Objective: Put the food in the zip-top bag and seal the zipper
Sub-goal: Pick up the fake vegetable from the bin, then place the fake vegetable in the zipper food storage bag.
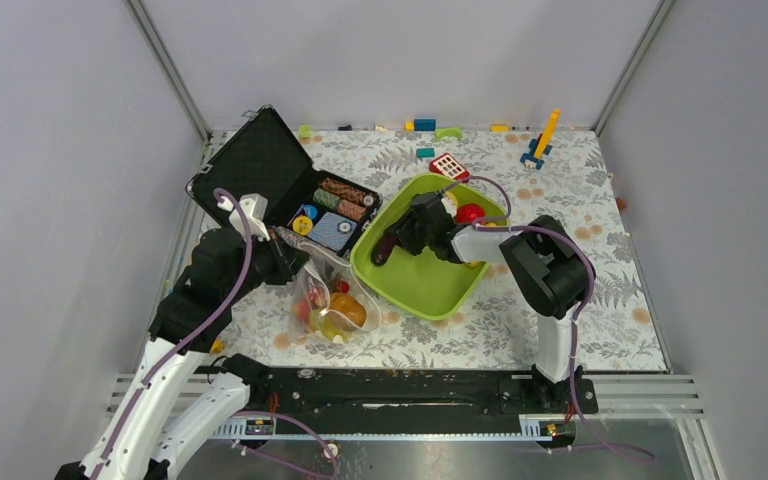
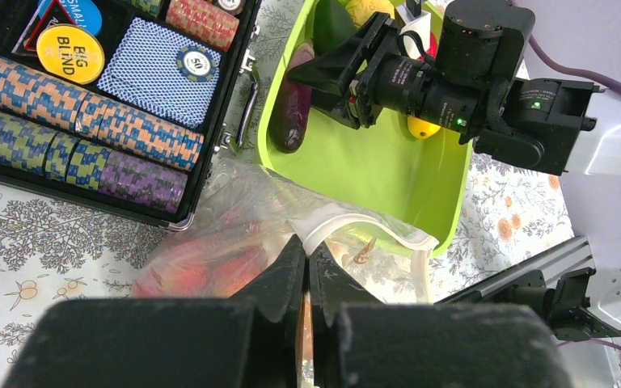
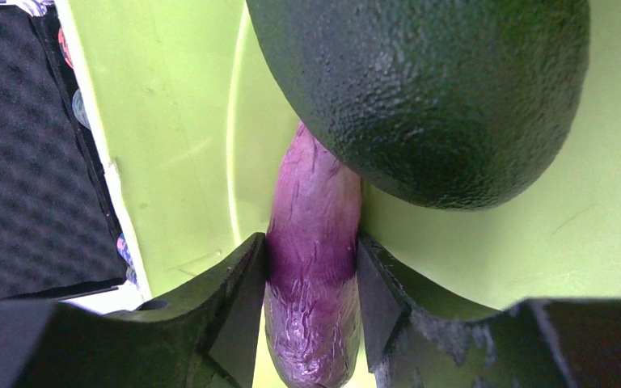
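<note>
The clear zip-top bag [image 1: 328, 300] lies on the table in front of the lime-green tray [image 1: 430, 290], with red strawberries and an orange mango [image 1: 348, 310] inside. My left gripper [image 2: 307, 257] is shut on the bag's mouth edge, where the whitish zipper strip [image 2: 372, 222] curves open; the slider tab does not show. My right gripper [image 3: 314, 267] is shut on the purple eggplant [image 3: 314, 210] inside the tray, near its back end [image 1: 385, 250]. The dark avocado [image 3: 420, 89] lies right beside it. A red apple [image 1: 470, 212] and a yellowish ball [image 2: 422, 128] sit farther back in the tray.
An open black case [image 1: 270, 165] with striped poker chips [image 2: 89, 121] and cards stands left of the tray, close to the bag. Small toy blocks [image 1: 425, 124], a red-white piece [image 1: 449, 165] and a yellow-blue toy [image 1: 540, 145] lie at the back.
</note>
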Available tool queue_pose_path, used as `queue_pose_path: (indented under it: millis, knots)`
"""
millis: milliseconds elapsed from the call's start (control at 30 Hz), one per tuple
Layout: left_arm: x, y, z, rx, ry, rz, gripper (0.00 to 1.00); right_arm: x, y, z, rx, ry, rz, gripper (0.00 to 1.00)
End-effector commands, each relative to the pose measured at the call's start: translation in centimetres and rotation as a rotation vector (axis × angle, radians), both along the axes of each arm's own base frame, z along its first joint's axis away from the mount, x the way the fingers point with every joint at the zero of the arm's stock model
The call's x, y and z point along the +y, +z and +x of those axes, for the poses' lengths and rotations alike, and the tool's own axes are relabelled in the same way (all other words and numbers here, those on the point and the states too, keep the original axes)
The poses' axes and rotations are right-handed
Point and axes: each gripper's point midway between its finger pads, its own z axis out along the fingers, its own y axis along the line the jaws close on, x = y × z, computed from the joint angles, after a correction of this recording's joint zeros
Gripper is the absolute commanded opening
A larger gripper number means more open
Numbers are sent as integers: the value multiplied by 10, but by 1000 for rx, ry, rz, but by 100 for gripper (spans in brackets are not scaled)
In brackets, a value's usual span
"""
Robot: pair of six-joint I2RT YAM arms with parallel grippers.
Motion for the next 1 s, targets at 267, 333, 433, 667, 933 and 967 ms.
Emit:
queue_pose_path:
  millis: [267, 333, 433, 667, 933, 967]
  knots:
    - [-3, 22, 8, -68, 2, -41, 0, -28, 49, 1, -198, -31, -83, 22]
    - [-3, 22, 8, -67, 4, -40, 0, -31, 61, 0, -234, -30, -80, 21]
    - [-3, 22, 8, -66, -1, -43, 0, -35, 78, -3, -285, -24, -72, 21]
    - [-5, 23, 7, -67, -11, -48, 0, -38, 130, -9, -488, 83, -106, 19]
    - [-7, 23, 6, -66, -28, -55, 0, -26, 194, -29, -752, 250, -158, 19]
    - [-8, 23, 5, -66, -31, -58, 0, -23, 205, -34, -801, 277, -157, 19]
